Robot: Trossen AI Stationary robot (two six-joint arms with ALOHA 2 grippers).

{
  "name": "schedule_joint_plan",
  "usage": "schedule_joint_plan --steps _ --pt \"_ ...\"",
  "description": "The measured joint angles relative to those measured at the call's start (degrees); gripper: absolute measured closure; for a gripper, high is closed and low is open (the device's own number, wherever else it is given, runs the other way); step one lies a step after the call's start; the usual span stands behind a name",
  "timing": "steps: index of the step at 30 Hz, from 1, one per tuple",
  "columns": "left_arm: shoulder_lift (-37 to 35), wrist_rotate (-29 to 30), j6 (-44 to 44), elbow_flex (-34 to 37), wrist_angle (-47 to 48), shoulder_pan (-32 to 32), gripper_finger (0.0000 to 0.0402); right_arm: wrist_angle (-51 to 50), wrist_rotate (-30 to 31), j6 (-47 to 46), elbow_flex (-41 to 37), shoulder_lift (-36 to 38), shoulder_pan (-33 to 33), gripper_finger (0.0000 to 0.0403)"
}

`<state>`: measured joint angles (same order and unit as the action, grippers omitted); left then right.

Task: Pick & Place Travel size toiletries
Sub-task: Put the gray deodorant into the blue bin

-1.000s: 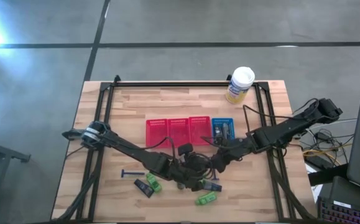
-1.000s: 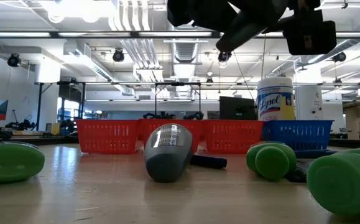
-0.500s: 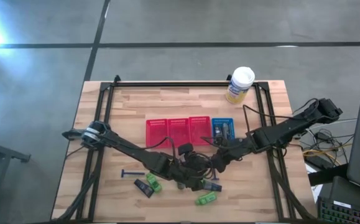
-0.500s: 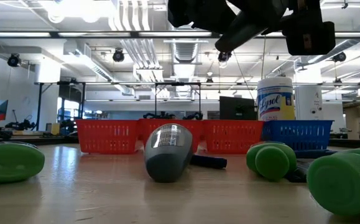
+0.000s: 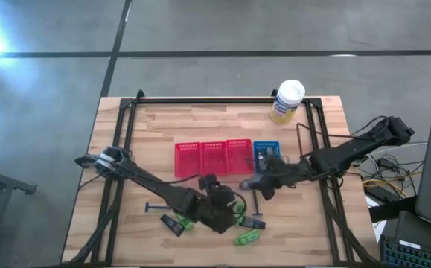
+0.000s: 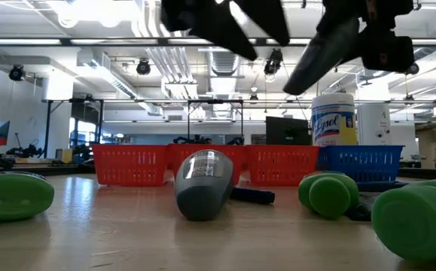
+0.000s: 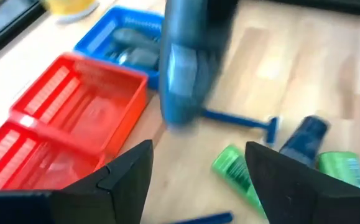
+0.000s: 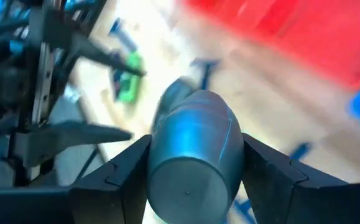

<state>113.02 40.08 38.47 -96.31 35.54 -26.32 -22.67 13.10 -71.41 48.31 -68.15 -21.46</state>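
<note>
High view: right gripper (image 5: 260, 186) clamped on a grey mini bottle (image 5: 257, 181), just in front of the blue basket (image 5: 266, 147); left gripper (image 5: 225, 211) at about 7 o'clock from it, over the green tubes (image 5: 246, 238).

Low view: another grey bottle (image 6: 202, 183) lying flat, cap end toward the camera.

Left wrist: jaws spread, nothing between.

Right wrist: bottle (image 8: 195, 155) squeezed between both fingers (image 8: 120, 168), long axis running away from the camera.

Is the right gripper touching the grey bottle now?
Touching. The right wrist view shows the grey bottle pressed between the right gripper's two dark fingers, one on each side, with no gap.
</note>
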Motion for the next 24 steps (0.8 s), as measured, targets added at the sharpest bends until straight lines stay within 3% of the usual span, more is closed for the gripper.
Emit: schedule_joint_plan --steps 7,14,18,24 --pt "-0.2 3.3 11.8 0.0 8.6 -4.2 0.0141 -18.7 21.5 -7.3 0.0 8.8 -4.2 0.0203" --pt "-0.8 4.4 26.2 2.1 19.8 -5.3 0.014 -36.1 25.0 -19.2 0.0 6.9 -6.7 0.0203" --pt "-4.5 3.6 26.0 8.2 13.9 -5.3 0.014 -38.3 30.0 -23.6 0.0 3.9 -6.5 0.0199" --pt "-15.1 -3.5 16.9 26.6 -10.6 -4.2 0.014 -38.5 32.0 -25.7 0.0 0.0 -4.2 0.0196"
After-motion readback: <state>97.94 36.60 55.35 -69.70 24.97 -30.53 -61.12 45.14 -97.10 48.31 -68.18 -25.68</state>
